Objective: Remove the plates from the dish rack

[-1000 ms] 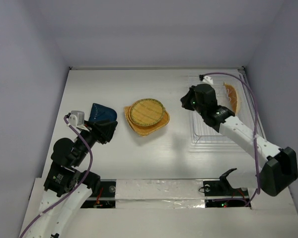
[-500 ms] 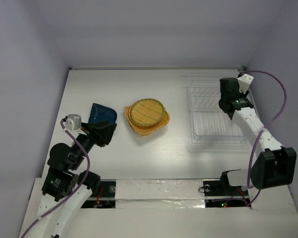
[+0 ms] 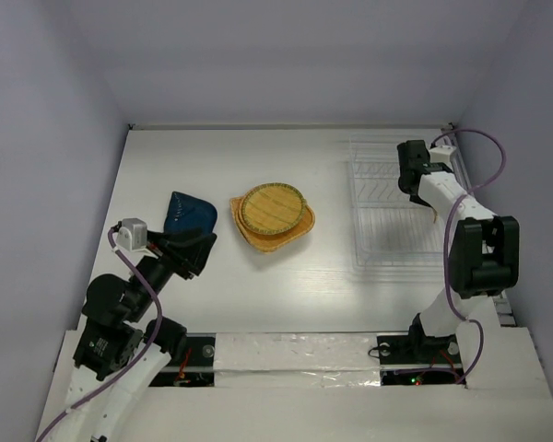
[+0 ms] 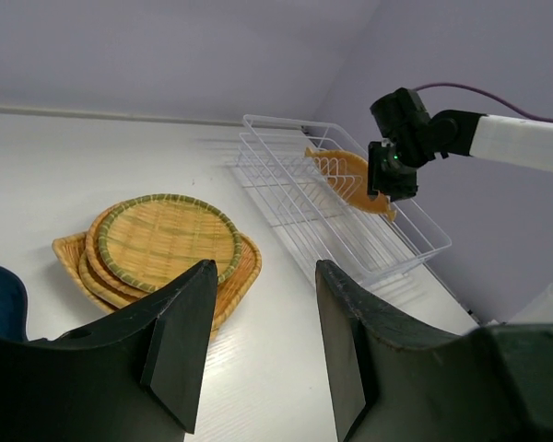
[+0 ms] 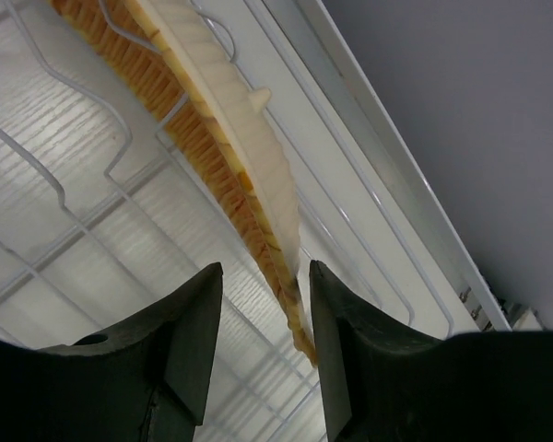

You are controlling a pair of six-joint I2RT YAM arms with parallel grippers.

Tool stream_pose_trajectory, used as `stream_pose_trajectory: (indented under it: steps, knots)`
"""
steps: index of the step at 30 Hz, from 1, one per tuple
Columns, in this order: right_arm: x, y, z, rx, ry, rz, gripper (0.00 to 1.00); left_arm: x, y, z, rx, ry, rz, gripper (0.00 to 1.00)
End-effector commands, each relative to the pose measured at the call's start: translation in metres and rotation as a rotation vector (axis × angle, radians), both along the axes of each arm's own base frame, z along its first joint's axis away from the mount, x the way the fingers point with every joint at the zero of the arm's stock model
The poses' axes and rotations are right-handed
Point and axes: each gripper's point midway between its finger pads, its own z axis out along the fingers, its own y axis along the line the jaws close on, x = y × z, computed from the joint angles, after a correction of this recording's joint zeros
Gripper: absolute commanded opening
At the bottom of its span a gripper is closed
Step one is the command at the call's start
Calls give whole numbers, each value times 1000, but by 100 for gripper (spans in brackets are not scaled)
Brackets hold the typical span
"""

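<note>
The white wire dish rack (image 3: 380,247) stands at the right of the table. The leaf-shaped orange plate (image 4: 348,173) stands on edge in it; the right arm hides it in the top view. My right gripper (image 3: 409,178) is open over the rack. In the right wrist view the gripper (image 5: 263,273) has one jaw on each side of the leaf plate's (image 5: 223,118) lower tip, without closing on it. The round plate (image 3: 271,208) lies stacked on the rounded-square plate (image 3: 298,230) at mid table. The dark blue dish (image 3: 188,211) lies left of them. My left gripper (image 3: 194,251) is open and empty just near of the dish.
The rack's rim (image 4: 426,232) and thin prongs (image 5: 120,152) surround the leaf plate closely. The right wall runs beside the rack. A taped strip (image 3: 295,350) crosses the table's near edge by the arm bases.
My right gripper has swung from the rack's left side across to its far right, onto the leaf plate. My left gripper has drawn back a little from the blue dish.
</note>
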Motion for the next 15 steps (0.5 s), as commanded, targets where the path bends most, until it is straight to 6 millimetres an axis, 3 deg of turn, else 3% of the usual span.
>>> stream_pose_trajectory:
  steps: [1,9,15]
  knots:
    - [6,-12,26,-84,-4,-40,48,-6,0,13,-27,-54,-14,44]
    - [12,-24,19,-185,92,-64,42,-10,-1,15,-33,-60,-25,44]
    - [10,-30,15,-246,146,-71,46,-12,0,17,-38,-67,-28,44]
